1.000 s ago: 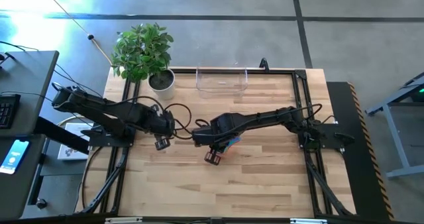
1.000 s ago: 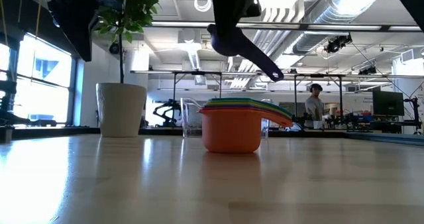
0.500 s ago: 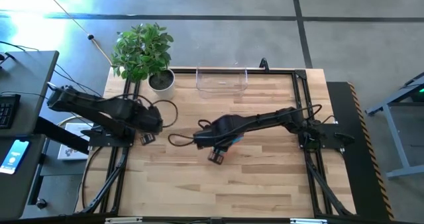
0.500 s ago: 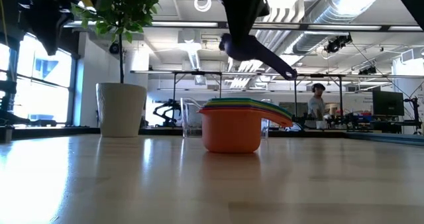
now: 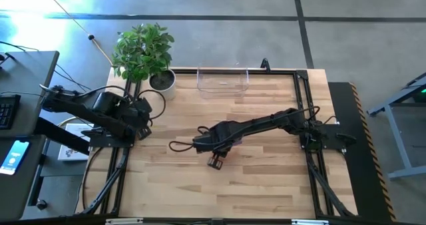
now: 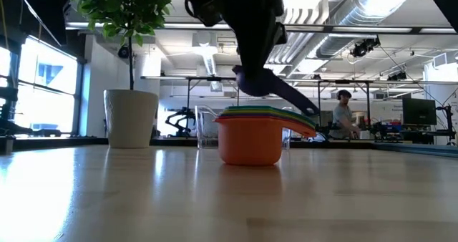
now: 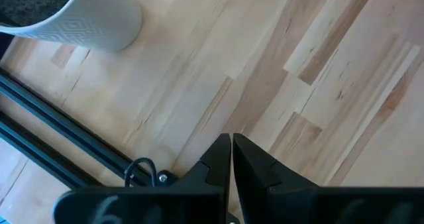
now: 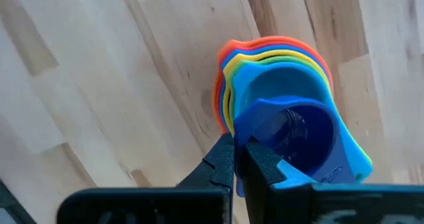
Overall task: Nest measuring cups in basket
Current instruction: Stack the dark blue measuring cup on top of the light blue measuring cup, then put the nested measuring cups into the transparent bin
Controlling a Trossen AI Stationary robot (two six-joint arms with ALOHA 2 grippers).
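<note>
A stack of nested measuring cups (image 6: 249, 138) stands on the table, orange outermost; in the right wrist view the stack (image 8: 228, 71) shows orange, yellow and light blue rims. My right gripper (image 8: 236, 144) is shut on a dark blue cup (image 6: 259, 84), just above the stack. In the high view my right arm (image 5: 216, 152) hides the stack. The clear basket (image 5: 223, 80) rests on its base at the table's far edge, and it shows behind the stack in the low view (image 6: 204, 127). My left gripper (image 7: 231, 143), shut and touching nothing, is at the table's left edge (image 5: 140, 112). My right gripper pinches the dark blue cup's rim (image 8: 250, 121) between its two fingers, one inside the bowl and one outside, coming from above and pointing down. The cup is tilted just above the stack, with its handle (image 6: 297, 102) slanting down toward the stack's handles. Whether it touches them I cannot tell.
A white pot with a green plant (image 5: 162, 80) stands at the far left corner, left of the basket. A black cable (image 5: 178, 145) loops over the table left of my right arm. A person (image 6: 345, 113) is in the room beyond. Bare wood lies on the near side.
My right gripper has come down with the dark blue cup, from well above the stack to just over its top. My left arm has drawn back from the middle of the table toward the left and far edges.
</note>
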